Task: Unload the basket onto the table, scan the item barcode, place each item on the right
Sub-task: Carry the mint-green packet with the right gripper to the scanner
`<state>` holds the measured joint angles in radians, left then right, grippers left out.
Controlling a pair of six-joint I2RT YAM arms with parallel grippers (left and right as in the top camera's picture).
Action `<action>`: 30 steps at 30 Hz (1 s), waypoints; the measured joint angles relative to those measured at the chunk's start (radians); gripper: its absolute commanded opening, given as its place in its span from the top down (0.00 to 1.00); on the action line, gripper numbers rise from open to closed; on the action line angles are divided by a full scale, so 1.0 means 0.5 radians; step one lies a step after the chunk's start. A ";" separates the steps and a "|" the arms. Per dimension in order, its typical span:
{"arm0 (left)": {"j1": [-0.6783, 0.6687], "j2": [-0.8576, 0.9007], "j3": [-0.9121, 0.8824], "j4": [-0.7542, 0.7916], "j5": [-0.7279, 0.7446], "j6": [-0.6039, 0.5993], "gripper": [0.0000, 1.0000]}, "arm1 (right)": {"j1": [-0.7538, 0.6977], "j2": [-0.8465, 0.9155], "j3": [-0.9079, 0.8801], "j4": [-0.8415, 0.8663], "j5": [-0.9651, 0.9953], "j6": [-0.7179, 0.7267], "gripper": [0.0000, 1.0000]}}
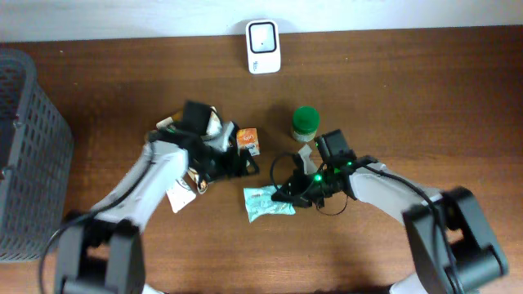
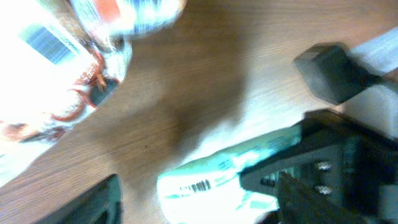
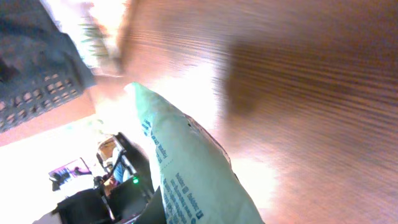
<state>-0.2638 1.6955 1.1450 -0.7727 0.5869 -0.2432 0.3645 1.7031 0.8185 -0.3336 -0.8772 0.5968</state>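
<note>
Brown wood-grain desk (image 1: 425,98) carrying white scanner (image 1: 263,46) at far edge, grey basket (image 1: 29,147) sitting left, right tool (image 1: 288,196) pinching mint packet (image 1: 265,202) lying mid-desk, jar (image 1: 305,121) standing behind, left tool (image 1: 239,165) standing wide nearby.

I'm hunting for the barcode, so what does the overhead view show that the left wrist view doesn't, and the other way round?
Only overhead: the white scanner, green-lidded jar and grey basket. Only left wrist: the barcode printed on the mint packet. Both: that packet and the wooden table.
</note>
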 measured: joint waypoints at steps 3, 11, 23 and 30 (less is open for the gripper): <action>0.213 -0.203 0.269 -0.132 -0.002 0.058 0.01 | -0.013 -0.253 0.195 -0.307 0.008 -0.126 0.93; 0.826 -0.317 0.334 -0.146 -0.378 0.084 0.01 | -0.239 -0.538 1.126 -0.880 0.243 -0.529 0.96; 0.880 -0.317 0.334 -0.148 -0.676 0.085 0.01 | -0.253 -0.545 1.353 -0.333 0.571 -0.266 0.96; 0.880 -0.317 0.334 -0.150 -0.682 0.085 0.01 | -0.661 -0.546 1.460 -0.304 -0.052 0.485 0.96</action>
<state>0.1764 1.5372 1.3121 -0.8474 0.2459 -0.2008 0.0341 1.4303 1.5486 -0.4854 -0.9031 0.8394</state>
